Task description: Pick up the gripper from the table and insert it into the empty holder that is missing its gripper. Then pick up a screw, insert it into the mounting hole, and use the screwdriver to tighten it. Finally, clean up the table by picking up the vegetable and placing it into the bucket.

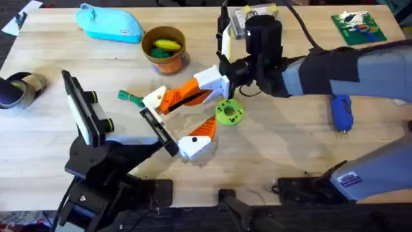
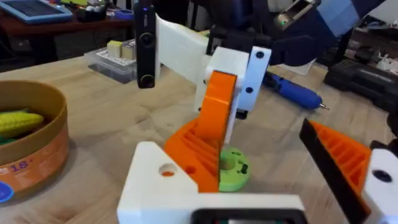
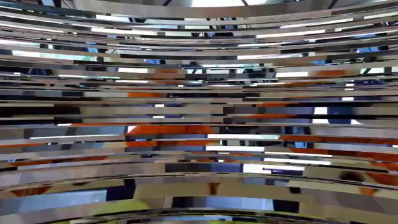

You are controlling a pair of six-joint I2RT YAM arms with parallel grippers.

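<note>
Logging my view: left gripper (image 1: 177, 125) spread, holder at the green disc (image 1: 229, 111). Right gripper (image 1: 193, 96) reaches the left gripper's finger; grip state unclear. Screwdriver (image 1: 341, 111) right of disc; bucket (image 1: 165, 49) beyond it, holding vegetables (image 1: 165, 47).

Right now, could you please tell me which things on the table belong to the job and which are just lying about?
Job in hand: chunky blue pen-shaped screwdriver; small round brown-orange bucket with a tan rim; small green vegetable lying on the wood.
Lying about: light-blue zip pouch; green circuit board at the far right corner.
</note>
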